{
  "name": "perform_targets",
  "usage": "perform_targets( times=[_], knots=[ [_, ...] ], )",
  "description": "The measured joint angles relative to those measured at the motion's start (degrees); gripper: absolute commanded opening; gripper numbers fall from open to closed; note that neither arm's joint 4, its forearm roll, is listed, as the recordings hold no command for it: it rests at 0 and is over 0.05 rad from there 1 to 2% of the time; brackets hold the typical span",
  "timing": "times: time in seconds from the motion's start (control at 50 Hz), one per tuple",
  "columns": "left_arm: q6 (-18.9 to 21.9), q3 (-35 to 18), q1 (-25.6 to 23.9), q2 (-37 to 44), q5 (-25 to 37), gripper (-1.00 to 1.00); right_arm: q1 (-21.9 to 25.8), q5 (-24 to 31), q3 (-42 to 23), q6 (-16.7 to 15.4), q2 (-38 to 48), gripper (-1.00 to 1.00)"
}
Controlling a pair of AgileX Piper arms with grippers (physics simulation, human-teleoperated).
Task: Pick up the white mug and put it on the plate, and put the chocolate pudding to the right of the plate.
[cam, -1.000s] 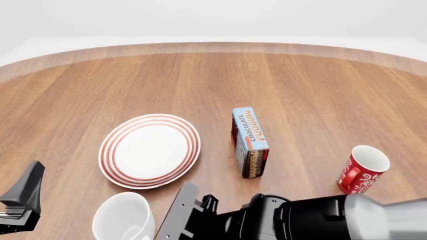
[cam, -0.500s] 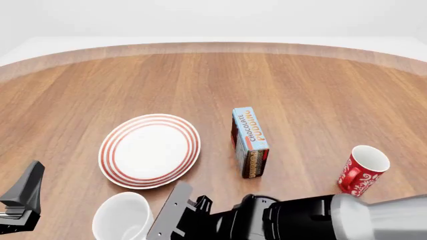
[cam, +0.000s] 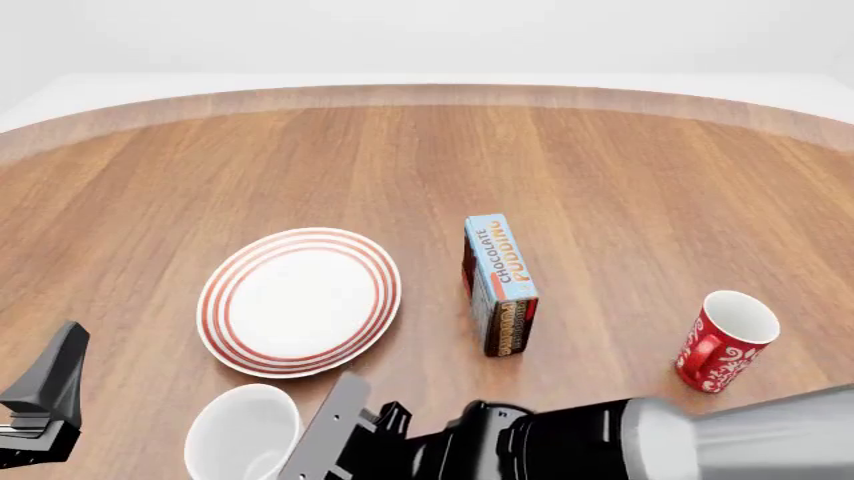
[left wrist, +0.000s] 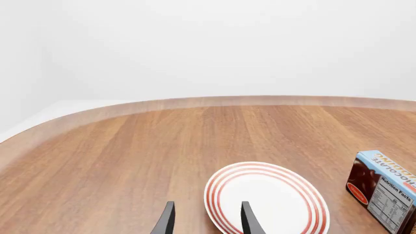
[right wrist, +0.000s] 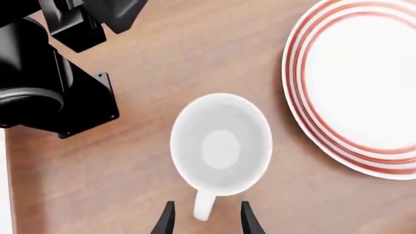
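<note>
The white mug (right wrist: 221, 145) stands upright near the table's front edge, in front of the plate (cam: 300, 300); in the front view the white mug (cam: 247, 435) is at the bottom left. My right gripper (right wrist: 206, 222) hangs open above it, pointing down, with its fingertips on either side of the mug's handle (right wrist: 203, 212) and not touching it. The chocolate pudding (cam: 501, 283) lies on its narrow side to the right of the plate, a little apart from it. My left gripper (left wrist: 206, 223) is open and holds nothing, low at the front left.
A red mug with white swirls (cam: 725, 338) stands at the front right. The right arm (cam: 574, 445) stretches across the table's front edge. The left arm's black body (right wrist: 52, 73) sits close beside the white mug.
The right arm has slid further left along the front edge, bringing its gripper over the white mug. The left arm and the objects have not moved.
</note>
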Motion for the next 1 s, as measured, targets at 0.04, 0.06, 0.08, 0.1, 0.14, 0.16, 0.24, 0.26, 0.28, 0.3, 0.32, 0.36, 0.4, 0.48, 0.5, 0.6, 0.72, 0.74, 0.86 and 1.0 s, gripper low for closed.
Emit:
perform_targets(
  times=[0.04, 0.06, 0.08, 0.1, 0.14, 0.16, 0.24, 0.26, 0.28, 0.3, 0.32, 0.36, 0.4, 0.48, 0.5, 0.6, 0.72, 0.74, 0.86, 1.0],
  knots=[
    [0.0, 0.0, 0.0, 0.0, 0.0, 1.0, 0.2, -0.1, -0.2, 0.2, 0.3, 1.0],
    [0.0, 0.0, 0.0, 0.0, 0.0, 1.0, 0.2, -0.2, -0.2, 0.3, 0.5, 1.0],
    [0.0, 0.0, 0.0, 0.0, 0.0, 1.0, 0.3, -0.3, -0.3, 0.4, 0.6, 1.0],
    [0.0, 0.0, 0.0, 0.0, 0.0, 1.0, 0.4, -0.3, -0.3, 0.5, 0.8, 1.0],
    [0.0, 0.0, 0.0, 0.0, 0.0, 1.0, 0.6, -0.4, -0.5, 0.7, 1.1, 1.0],
    [0.0, 0.0, 0.0, 0.0, 0.0, 1.0, 0.6, -0.5, -0.5, 0.7, 1.2, 1.0],
    [0.0, 0.0, 0.0, 0.0, 0.0, 1.0, 0.9, -0.6, -0.7, 1.0, 1.6, 1.0],
    [0.0, 0.0, 0.0, 0.0, 0.0, 1.0, 0.9, -0.6, -0.8, 1.1, 1.7, -1.0],
    [0.0, 0.0, 0.0, 0.0, 0.0, 1.0, 0.9, -0.7, -0.8, 1.2, 1.8, -1.0],
    [0.0, 0.0, 0.0, 0.0, 0.0, 1.0, 1.0, -0.7, -0.8, 1.2, 1.8, -1.0],
    [0.0, 0.0, 0.0, 0.0, 0.0, 1.0, 1.0, -0.7, -0.8, 1.2, 1.8, -1.0],
    [0.0, 0.0, 0.0, 0.0, 0.0, 1.0, 1.1, -0.7, -0.8, 1.3, 1.8, -1.0],
    [0.0, 0.0, 0.0, 0.0, 0.0, 1.0, 1.2, -0.8, -0.8, 1.3, 1.9, -1.0],
    [0.0, 0.0, 0.0, 0.0, 0.0, 1.0, 1.1, -0.8, -0.8, 1.2, 1.8, -1.0],
    [0.0, 0.0, 0.0, 0.0, 0.0, 1.0, 1.1, -0.8, -0.8, 1.2, 1.8, -1.0],
    [0.0, 0.0, 0.0, 0.0, 0.0, 1.0, 0.9, -0.7, -0.7, 1.0, 1.6, -1.0],
    [0.0, 0.0, 0.0, 0.0, 0.0, 1.0, 0.5, -0.4, -0.7, 0.4, 0.9, -1.0],
    [0.0, 0.0, 0.0, 0.0, 0.0, 1.0, 0.4, -0.3, -0.7, 0.2, 0.7, -1.0],
    [0.0, 0.0, 0.0, 0.0, 0.0, 1.0, -0.2, 0.0, -0.6, -0.6, -0.2, -1.0],
    [0.0, 0.0, 0.0, 0.0, 0.0, 1.0, -1.0, 0.3, -0.4, -1.5, -1.4, -1.0]
  ],
)
